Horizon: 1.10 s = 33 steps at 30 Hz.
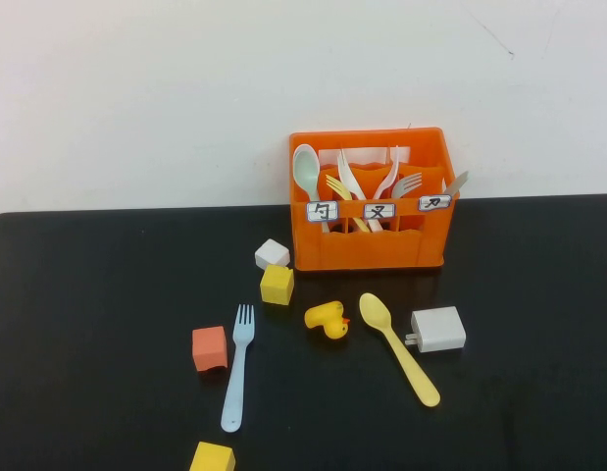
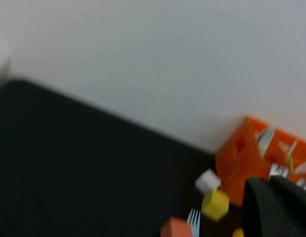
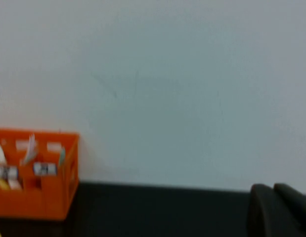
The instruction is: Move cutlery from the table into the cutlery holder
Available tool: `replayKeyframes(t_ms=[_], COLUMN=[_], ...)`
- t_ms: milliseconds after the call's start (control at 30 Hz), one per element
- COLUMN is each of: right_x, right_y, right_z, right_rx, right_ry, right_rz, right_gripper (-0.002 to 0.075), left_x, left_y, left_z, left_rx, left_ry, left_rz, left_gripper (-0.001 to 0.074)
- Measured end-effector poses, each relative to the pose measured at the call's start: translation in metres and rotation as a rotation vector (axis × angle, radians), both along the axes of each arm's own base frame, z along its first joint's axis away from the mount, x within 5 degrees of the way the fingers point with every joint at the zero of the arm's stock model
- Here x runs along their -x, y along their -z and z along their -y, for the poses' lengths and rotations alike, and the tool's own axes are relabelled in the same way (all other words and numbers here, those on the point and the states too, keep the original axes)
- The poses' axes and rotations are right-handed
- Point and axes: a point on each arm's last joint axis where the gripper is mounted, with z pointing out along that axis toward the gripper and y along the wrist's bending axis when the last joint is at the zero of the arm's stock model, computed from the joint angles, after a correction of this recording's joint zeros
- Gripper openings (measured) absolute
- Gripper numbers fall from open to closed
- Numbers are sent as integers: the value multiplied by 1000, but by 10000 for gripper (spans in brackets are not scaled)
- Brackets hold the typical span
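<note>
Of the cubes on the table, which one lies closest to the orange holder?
The white cube, beside the holder's front left corner. The yellow cube touches it but lies farther out. Both end effectors are outside the high view.

A pale blue plastic fork (image 1: 237, 368) lies flat on the glossy black counter (image 1: 97, 294), tines toward the wall. Well apart to its right, a yellow plastic spoon (image 1: 398, 346) lies flat at a slant, bowl toward the orange crate-like cutlery holder (image 1: 372, 243). The holder stands upright against the wall, already holding several utensils, with three white labels along its front.
</note>
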Motion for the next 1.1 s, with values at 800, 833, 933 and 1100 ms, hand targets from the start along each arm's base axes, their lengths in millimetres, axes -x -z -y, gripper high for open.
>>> replayKeyframes(t_ms=[800, 833, 933, 1100], right_x=[-45, -44, -44, -45], right_y=[50, 54, 61, 60], right_z=[-18, -18, -18, -18], right_rx=[191, 188, 175, 172], right_ry=[-310, -310, -308, -302], right_rz=[-705, -711, -719, -702], right_gripper=[-2, -2, -2, -2], left_x=[-166, -171, -185, -200], left_y=[82, 88, 98, 115], left_z=[66, 71, 91, 125], left_rx=[265, 246, 161, -36], left_ry=[558, 569, 608, 598], left_rz=[-658, -680, -731, -816], left_gripper=[-1, -1, -1, -1])
